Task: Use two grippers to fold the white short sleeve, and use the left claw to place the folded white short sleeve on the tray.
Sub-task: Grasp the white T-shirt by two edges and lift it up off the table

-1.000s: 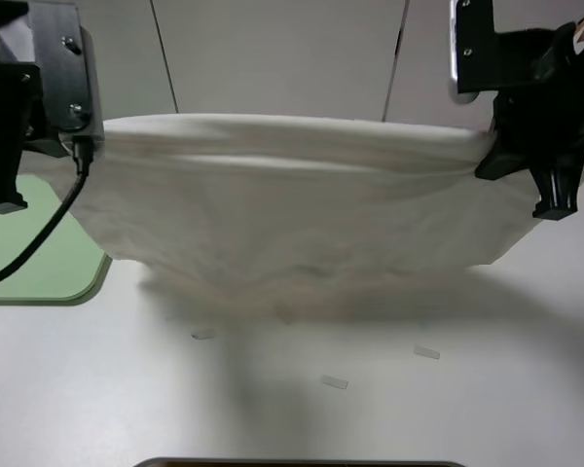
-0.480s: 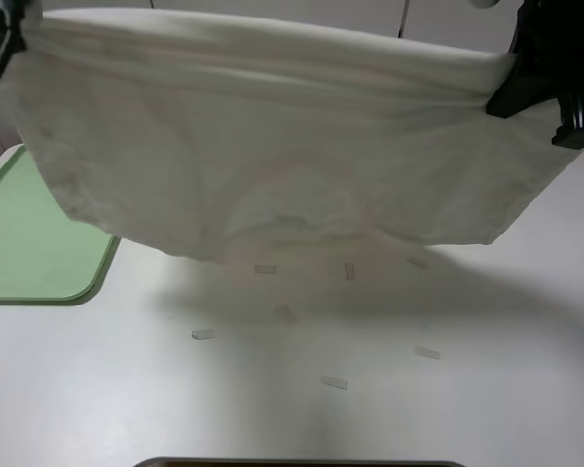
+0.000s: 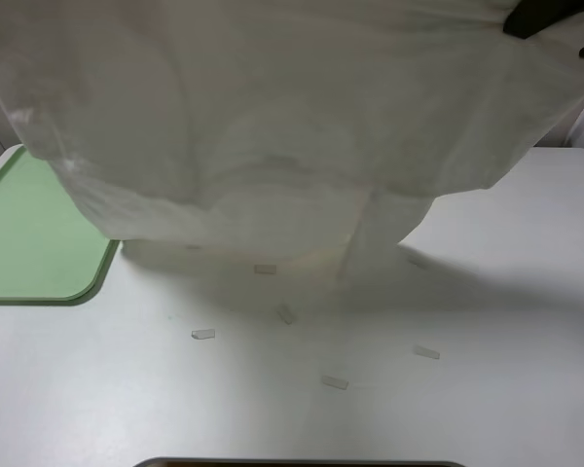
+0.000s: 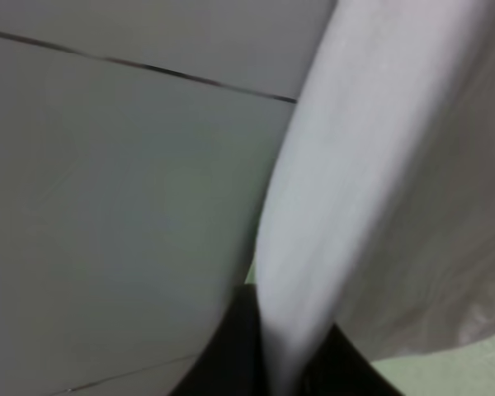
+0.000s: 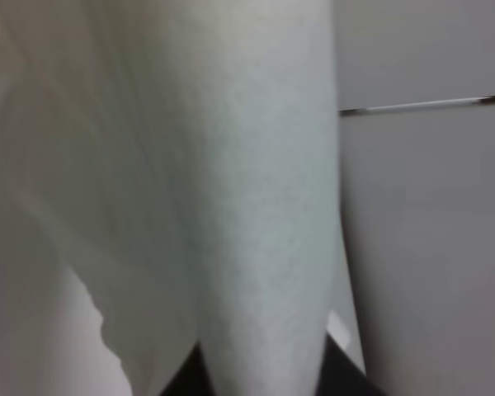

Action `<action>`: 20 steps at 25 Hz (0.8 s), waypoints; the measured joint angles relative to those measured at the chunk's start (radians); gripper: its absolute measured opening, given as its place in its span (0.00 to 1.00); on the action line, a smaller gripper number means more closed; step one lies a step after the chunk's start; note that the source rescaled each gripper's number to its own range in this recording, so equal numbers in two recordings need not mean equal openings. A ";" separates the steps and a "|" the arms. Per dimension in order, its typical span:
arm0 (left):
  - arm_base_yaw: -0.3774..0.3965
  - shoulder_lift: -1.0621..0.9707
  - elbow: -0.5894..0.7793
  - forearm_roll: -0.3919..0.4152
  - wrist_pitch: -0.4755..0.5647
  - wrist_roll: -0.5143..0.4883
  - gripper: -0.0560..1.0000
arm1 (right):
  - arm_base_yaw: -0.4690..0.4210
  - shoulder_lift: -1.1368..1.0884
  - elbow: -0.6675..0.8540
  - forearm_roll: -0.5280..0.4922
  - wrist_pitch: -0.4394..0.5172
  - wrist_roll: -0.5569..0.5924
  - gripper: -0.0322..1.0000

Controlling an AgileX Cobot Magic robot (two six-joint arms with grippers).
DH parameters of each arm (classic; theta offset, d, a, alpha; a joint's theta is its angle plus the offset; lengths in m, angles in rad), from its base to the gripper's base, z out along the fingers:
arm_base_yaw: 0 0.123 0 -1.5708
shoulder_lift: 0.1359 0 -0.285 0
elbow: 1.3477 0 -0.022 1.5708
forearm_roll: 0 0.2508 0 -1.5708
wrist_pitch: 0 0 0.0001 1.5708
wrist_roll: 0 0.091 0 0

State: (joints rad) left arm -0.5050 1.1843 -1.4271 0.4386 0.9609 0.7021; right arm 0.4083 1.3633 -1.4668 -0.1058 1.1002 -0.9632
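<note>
- One white short sleeve (image 3: 292,107) hangs in the air and spreads across the whole upper part of the high view. Its wrinkled lower edge dips lowest near the middle.
- It is raised over one white table (image 3: 526,389) and throws a broad shadow on it. Whether the lowest fold touches the tabletop cannot be told.
- One tray (image 3: 29,233), light green with a rounded corner, lies flat on the table at the left of the high view. The cloth hangs in front of its far part. The shirt is not lying on it.
- Two grippers hold the shirt, one at each upper end.
- The left gripper (image 4: 285,375) is out of the high view. Its wrist view shows two dark fingers pinched tight on a bunched band of the cloth.
- The right gripper (image 5: 264,379) is clamped the same way, with a thick roll of cloth squeezed between its two dark fingers. In the high view only a black piece of it shows at the top right corner.
- Five small pale tape strips (image 3: 335,382) lie scattered on the table below and in front of the shirt, each apart from the others. One of them is just beside the cloth's lower edge.
- A sixth faint mark lies in the shadow at the right. It is too dim to tell whether it is another strip.
</note>
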 joint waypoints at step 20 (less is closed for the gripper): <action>-0.113 0.005 -0.213 0.007 0.194 0.089 0.06 | 0.000 -0.173 -0.103 0.015 0.103 0.033 0.03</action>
State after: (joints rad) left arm -0.6177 1.1888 -1.6402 0.4455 1.1552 0.7907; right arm 0.4085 1.1899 -1.5699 -0.0910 1.2028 -0.9304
